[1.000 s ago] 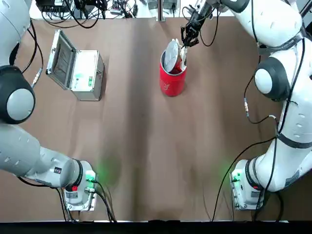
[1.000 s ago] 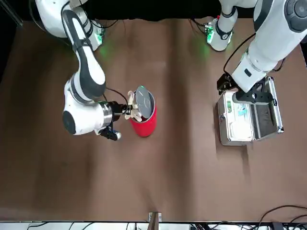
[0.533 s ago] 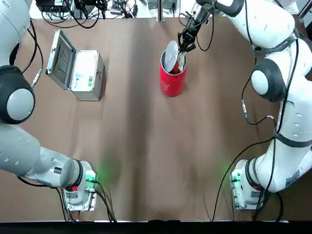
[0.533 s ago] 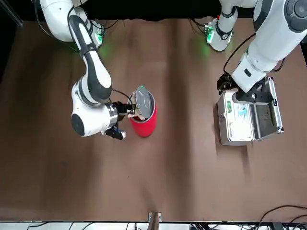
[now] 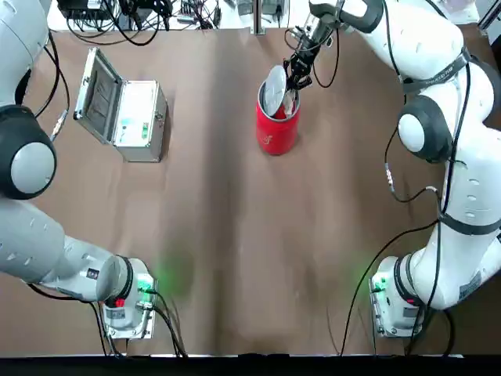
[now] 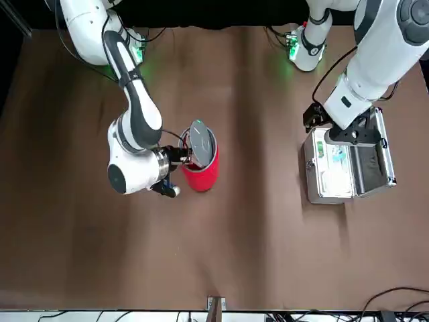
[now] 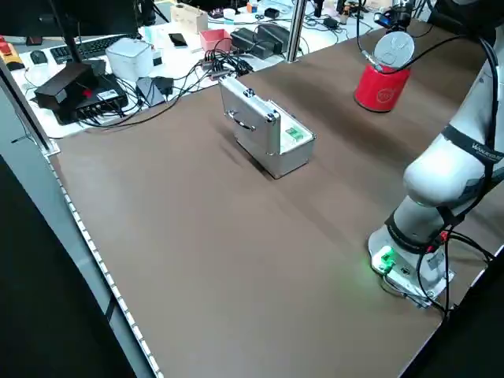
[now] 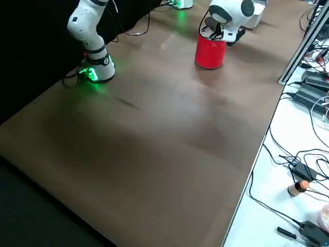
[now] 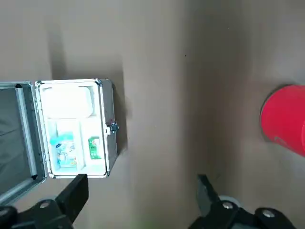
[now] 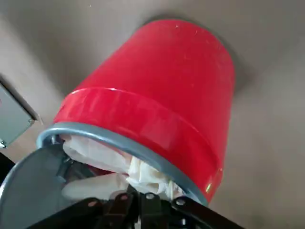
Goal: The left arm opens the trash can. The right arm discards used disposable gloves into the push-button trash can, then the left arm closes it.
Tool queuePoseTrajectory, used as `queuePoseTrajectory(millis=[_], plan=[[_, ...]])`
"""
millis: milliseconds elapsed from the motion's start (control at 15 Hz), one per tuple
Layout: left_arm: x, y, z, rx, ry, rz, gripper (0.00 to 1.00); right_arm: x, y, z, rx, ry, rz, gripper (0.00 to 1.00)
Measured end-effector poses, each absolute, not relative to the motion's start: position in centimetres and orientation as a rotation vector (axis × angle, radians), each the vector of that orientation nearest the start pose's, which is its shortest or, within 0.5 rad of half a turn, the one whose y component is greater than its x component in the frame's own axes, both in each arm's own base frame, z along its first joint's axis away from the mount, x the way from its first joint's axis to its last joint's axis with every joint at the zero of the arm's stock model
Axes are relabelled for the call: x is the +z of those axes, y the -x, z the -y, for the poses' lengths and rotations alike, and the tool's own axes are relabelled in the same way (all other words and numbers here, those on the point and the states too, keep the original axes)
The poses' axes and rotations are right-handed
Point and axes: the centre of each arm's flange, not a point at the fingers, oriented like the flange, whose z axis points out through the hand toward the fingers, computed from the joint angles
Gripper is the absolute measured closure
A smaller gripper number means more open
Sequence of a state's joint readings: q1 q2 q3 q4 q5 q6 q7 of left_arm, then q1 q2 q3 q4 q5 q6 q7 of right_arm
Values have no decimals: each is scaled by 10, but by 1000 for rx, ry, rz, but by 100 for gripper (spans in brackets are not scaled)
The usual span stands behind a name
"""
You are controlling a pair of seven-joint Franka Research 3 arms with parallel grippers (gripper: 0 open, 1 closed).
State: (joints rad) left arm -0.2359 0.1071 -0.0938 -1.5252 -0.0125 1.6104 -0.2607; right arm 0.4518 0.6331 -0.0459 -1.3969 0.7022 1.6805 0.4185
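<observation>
The trash can (image 5: 277, 125) is seen at 12 o'clock on the table (image 5: 235, 235), its lid (image 5: 274, 88) tipped up. The right gripper (image 5: 293, 77) is held at the can's mouth, clenched on the disposable gloves (image 10: 138, 174), which lie partly inside the rim. The left gripper (image 9: 138, 200) is held released above the silver case (image 5: 129, 113) at 10 o'clock.

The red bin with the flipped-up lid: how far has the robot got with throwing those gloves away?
Opening looks done: the trash can has its lid up. In hand: the right gripper, at the can's mouth, pinches the disposable gloves, which are already partly inside. Left: letting go, and the left gripper, above the table near the silver case, closing the lid.
</observation>
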Motion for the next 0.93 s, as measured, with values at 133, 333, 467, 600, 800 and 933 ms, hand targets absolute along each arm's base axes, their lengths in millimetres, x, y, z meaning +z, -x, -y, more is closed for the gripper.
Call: queuePoseTrajectory(millis=[133,333,467,600,800,933], plan=[[588,-558,189,43,3155,-107,0,332,-608,-334,760,2562,-279,78],[588,-558,190,43,3155,-108,0,336,-609,-336,751,2557,-275,48],[588,-558,190,44,3155,-108,0,340,-610,-337,749,2553,-268,31],[588,-558,190,44,3155,-108,0,351,-608,-340,778,2522,-249,29],[588,-558,190,44,3155,-110,0,371,-612,-332,798,2506,-228,30],[588,-558,190,44,3154,-110,0,389,-619,-312,789,2493,-237,30]])
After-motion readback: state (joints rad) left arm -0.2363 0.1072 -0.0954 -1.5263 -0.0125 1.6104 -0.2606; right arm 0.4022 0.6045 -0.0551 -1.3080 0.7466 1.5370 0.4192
